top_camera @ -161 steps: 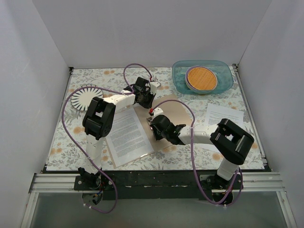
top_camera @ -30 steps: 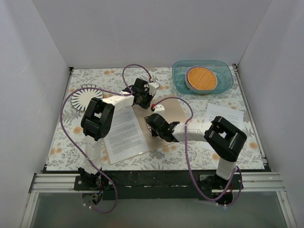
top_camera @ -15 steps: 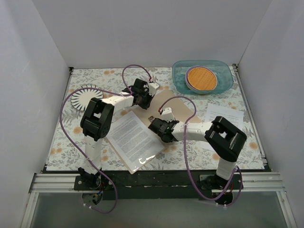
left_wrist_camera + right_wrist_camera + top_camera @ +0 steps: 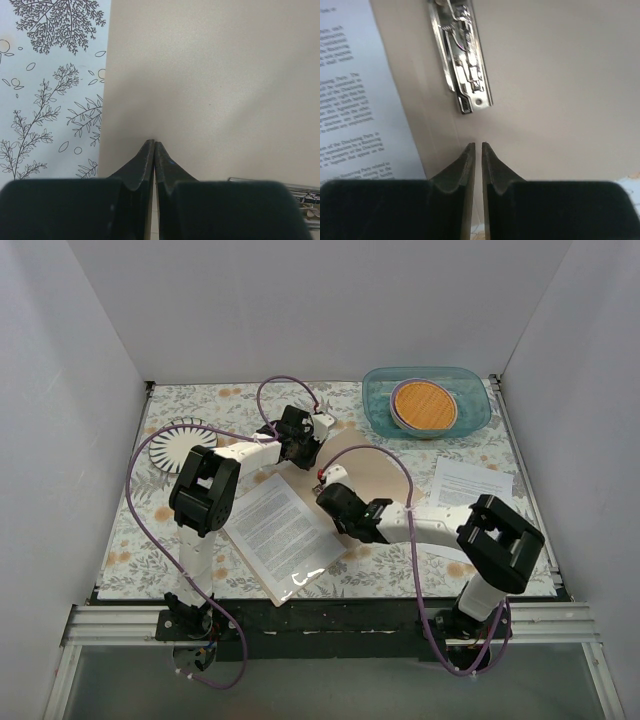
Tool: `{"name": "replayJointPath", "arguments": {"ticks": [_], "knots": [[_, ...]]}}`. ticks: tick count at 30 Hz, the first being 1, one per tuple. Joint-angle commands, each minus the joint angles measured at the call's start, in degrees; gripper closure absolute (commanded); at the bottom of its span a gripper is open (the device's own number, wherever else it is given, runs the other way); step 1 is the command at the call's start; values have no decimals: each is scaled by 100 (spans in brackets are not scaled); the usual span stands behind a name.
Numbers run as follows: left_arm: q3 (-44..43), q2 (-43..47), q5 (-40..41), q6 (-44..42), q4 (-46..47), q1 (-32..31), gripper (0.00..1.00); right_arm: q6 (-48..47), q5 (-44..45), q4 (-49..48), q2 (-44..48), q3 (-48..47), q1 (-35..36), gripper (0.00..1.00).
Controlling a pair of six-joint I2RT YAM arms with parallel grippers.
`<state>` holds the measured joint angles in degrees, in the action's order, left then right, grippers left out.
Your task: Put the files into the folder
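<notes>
An open tan folder (image 4: 378,472) lies mid-frame on the floral worktop (image 4: 130,530). One printed sheet (image 4: 278,525) rests on its lower-left half, with a second sheet (image 4: 468,485) apart at right. The left pincer (image 4: 154,143) is clenched and the right pincer (image 4: 478,145) slightly open, tips at its cover.

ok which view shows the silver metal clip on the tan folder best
Right wrist: the silver metal clip is large and sharp. Left wrist catches only a blurred end at its corner; top external leaves it too small to tell.
</notes>
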<state>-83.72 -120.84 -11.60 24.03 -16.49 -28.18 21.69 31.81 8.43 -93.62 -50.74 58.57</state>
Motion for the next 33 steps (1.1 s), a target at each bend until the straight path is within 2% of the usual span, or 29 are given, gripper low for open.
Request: {"name": "replayJointPath", "arguments": {"ticks": [1,8,11,13,17,20,30,33], "knots": [[304,-283,87,-4,-1111,6,100,-701,-500,-623,-235,-523,-82,81],[225,-300,79,-13,-1163,15,100,-912,-870,-693,-429,-832,-214,69],[225,-300,96,-30,-1181,15,100,-921,-887,-623,-516,-859,-240,68],[225,-300,87,-21,-1172,15,100,-895,-922,-632,-534,-824,-267,71],[216,-326,96,-30,-1172,15,100,-860,-922,-605,-508,-744,-284,84],[216,-335,96,-30,-1172,15,100,-860,-914,-596,-481,-683,-311,90],[199,-353,122,-39,-1172,15,100,-746,-940,-561,-508,-481,-390,99],[216,-353,122,-48,-1172,15,100,-710,-949,-614,-534,-393,-407,99]]}}
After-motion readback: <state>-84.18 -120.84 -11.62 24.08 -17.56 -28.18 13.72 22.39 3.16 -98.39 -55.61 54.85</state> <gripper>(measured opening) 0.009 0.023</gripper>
